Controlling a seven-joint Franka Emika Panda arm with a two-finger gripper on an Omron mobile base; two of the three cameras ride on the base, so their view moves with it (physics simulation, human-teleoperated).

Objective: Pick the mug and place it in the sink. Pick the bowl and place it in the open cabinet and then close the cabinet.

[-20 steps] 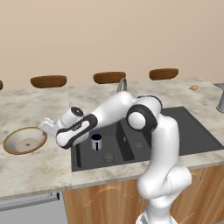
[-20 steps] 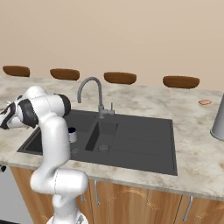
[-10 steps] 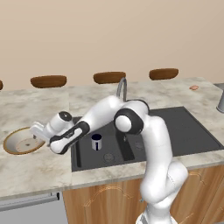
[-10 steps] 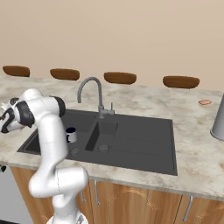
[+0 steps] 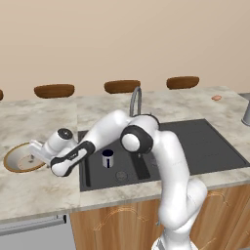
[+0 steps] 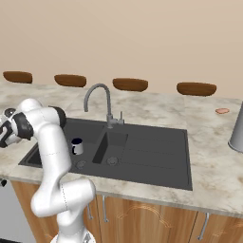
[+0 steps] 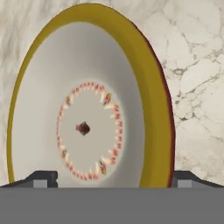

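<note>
Left base view: gripper point(image 5: 34, 148) now lower, over bowl point(image 5: 18, 158), jaws wide, holding nothing; mug point(image 5: 108, 158) unmoved in sink point(image 5: 205, 146).

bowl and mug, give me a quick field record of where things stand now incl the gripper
mug: upright in the left basin of the sink
sink: black double basin, grey tap behind it
bowl: on the counter left of the sink, not lifted
gripper: open, over the bowl, fingertips either side of its right rim in the hand view
counter: marbled stone
task stage: mug step done, bowl not yet gripped
cabinet: cannot tell
</note>
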